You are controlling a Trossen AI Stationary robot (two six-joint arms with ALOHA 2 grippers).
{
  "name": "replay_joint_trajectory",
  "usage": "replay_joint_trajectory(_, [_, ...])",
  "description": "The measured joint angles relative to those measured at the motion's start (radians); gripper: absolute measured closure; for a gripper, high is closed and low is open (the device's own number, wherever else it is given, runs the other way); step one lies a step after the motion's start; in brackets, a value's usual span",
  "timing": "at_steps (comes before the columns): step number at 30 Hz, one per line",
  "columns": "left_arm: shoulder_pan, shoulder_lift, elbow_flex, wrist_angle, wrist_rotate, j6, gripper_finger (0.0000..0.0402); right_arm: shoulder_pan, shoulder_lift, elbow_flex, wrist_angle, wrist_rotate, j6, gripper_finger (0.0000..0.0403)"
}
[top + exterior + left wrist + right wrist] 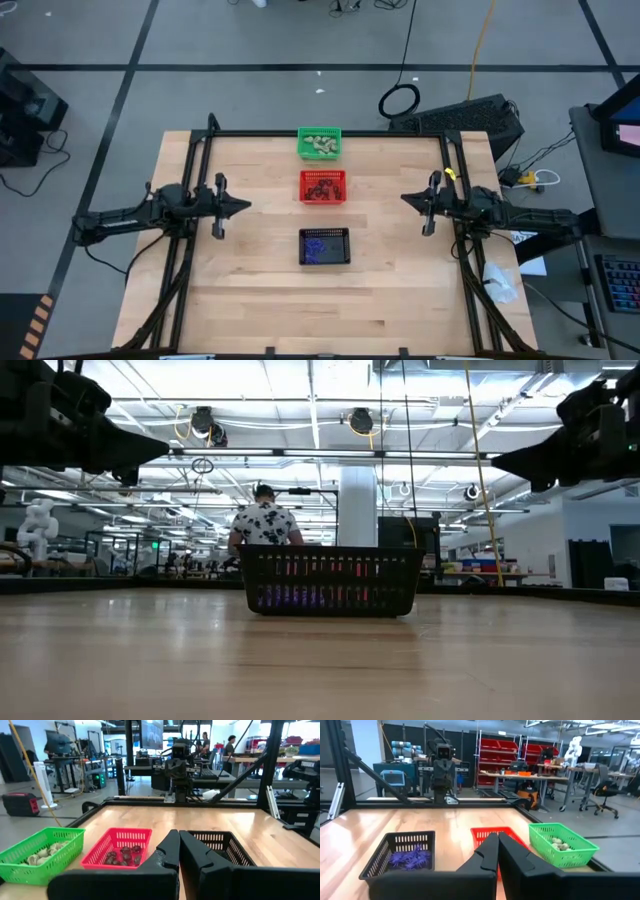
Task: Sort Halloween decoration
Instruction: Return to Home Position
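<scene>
The Halloween decoration lies sorted in three mesh baskets down the table's middle. Pale cream trinkets (322, 146) fill the green basket (320, 133) at the far edge. Dark brown ones (322, 189) sit in the red basket (322, 175). Purple ones (318, 247) lie in the black basket (325, 233), nearest the front. My left gripper (246, 206) is shut and held level above the table at its left side. My right gripper (404, 197) is shut and held level at the right side. Neither holds anything.
Bare wood surrounds the baskets. A black frame (320, 133) runs along the far edge and down both sides. Beyond the table a person (265, 520) stands with their back turned, and a black case (470, 115) and a cable coil (399, 100) lie on the floor.
</scene>
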Motion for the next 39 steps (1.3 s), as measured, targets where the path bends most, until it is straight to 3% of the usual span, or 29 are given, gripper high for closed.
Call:
replay_joint_trajectory(4, [0.0,0.0,0.0,0.0,-0.02,0.008,0.0396,0.0,0.012,0.0,0.001,0.007,0.023,0.0403])
replay_joint_trajectory(11, [0.0,0.0,0.0,-0.007,-0.147,0.022,0.0396,0.0,0.012,0.0,0.002,0.057,0.023,0.0403])
replay_joint_trajectory(21, [0.0,0.0,0.0,-0.007,-0.149,0.022,0.0396,0.0,0.012,0.0,0.0,0.056,0.134,0.0403])
replay_joint_trajectory(39, [0.0,0.0,-0.001,-0.009,-0.15,0.022,0.0396,0.0,0.012,0.0,-0.002,0.056,0.121,0.0403])
